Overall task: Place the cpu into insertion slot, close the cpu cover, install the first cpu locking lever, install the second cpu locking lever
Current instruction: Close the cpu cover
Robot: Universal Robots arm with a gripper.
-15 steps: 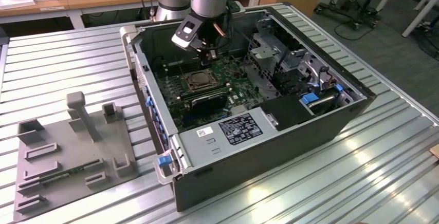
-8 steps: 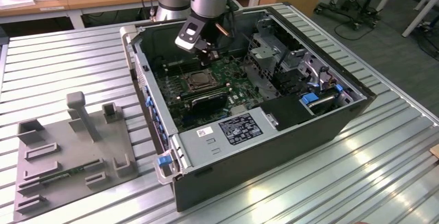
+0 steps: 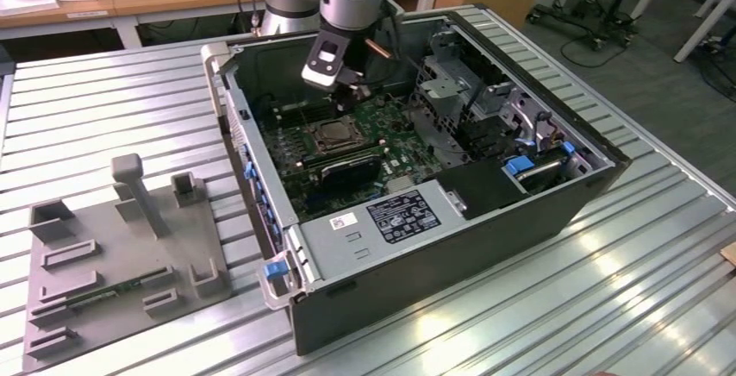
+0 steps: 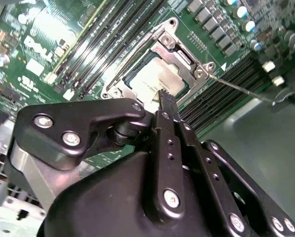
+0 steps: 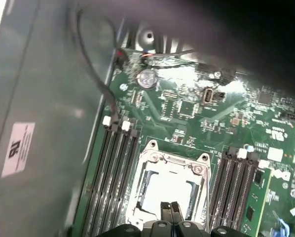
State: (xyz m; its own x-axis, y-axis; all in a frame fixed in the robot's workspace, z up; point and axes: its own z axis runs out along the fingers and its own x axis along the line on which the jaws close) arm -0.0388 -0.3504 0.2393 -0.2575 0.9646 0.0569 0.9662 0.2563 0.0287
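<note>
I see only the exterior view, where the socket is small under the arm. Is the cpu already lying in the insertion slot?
Observer: Yes. In both wrist views the cpu lies in the insertion slot, its pale top showing.
Operator: Is the cpu cover down on it?
Observer: In the first wrist view the cpu cover seems to lie flat, framing the cpu.
Operator: And the locking levers?
Observer: In the second wrist view one thin locking lever juts from the insertion slot's corner across the memory slots, not along the slot's edge.
</note>
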